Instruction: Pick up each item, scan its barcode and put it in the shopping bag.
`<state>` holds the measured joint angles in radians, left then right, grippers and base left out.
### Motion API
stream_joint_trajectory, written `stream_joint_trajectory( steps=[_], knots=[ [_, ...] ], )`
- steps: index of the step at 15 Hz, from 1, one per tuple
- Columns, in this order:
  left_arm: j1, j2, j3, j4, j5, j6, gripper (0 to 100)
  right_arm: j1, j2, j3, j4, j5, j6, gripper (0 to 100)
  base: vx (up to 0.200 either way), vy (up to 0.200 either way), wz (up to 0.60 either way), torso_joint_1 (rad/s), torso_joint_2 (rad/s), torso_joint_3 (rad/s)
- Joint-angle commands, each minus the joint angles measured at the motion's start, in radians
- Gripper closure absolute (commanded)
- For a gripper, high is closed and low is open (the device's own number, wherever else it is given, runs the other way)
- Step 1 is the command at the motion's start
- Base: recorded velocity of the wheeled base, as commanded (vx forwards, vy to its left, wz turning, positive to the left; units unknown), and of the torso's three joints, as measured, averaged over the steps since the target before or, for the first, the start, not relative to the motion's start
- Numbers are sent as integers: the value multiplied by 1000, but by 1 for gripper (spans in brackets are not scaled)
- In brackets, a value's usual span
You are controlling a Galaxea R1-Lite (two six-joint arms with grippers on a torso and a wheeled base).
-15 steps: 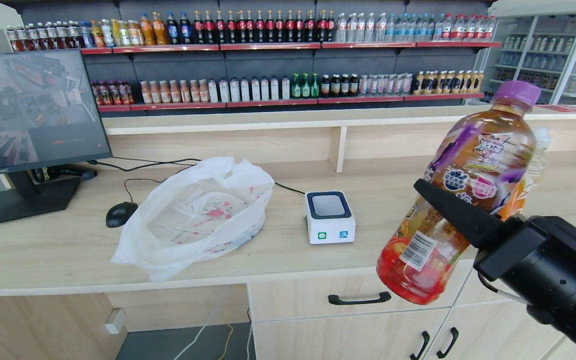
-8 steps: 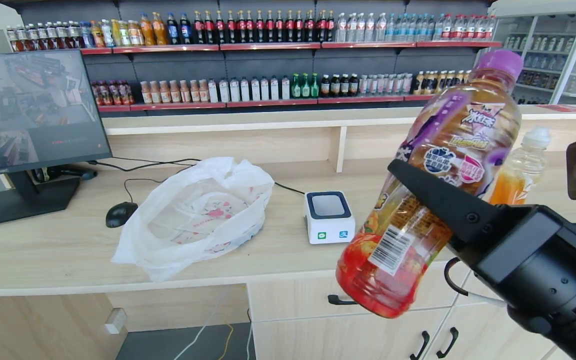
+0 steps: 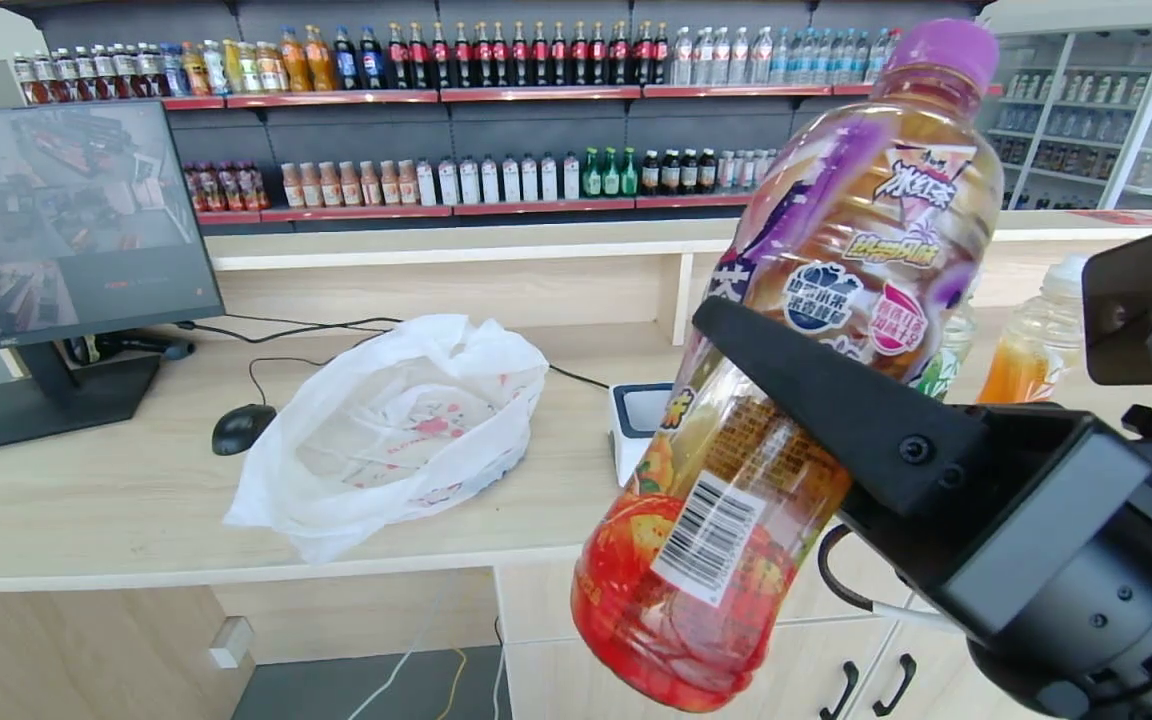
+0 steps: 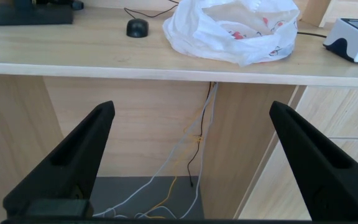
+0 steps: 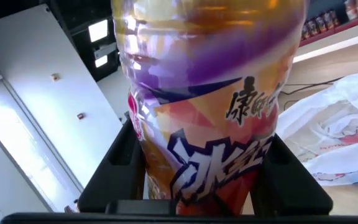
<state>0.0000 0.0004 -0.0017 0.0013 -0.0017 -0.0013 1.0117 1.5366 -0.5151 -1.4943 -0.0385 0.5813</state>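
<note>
Purple-capped bottle point(image 3: 836, 230) tilted, clamped across middle in right gripper point(image 5: 204, 165); left gripper point(image 4: 191, 109) spread wide.

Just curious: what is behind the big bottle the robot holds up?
Behind the bottle, the white scanner shows only its left edge; the rest is covered.

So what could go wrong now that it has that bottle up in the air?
The tilted bottle is pinched only at its middle by the right fingers, so it might slip. Its barcode faces away from the scanner, so the scan could miss. The floppy bag may crumple when the bottle goes in.
</note>
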Motion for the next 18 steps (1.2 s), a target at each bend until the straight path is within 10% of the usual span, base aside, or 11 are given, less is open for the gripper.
stream_joint_trajectory(
  steps=[1, 18],
  knots=[
    [0, 0, 0, 0, 0, 0, 0, 16, 16, -19, 0, 0, -1, 100, 0, 0, 0, 0, 0, 0],
    [2, 0, 0, 0, 0, 0, 0, 31, 57, -23, -31, 49, -4, 100, 0, 0, 0, 0, 0, 0]
  ],
)
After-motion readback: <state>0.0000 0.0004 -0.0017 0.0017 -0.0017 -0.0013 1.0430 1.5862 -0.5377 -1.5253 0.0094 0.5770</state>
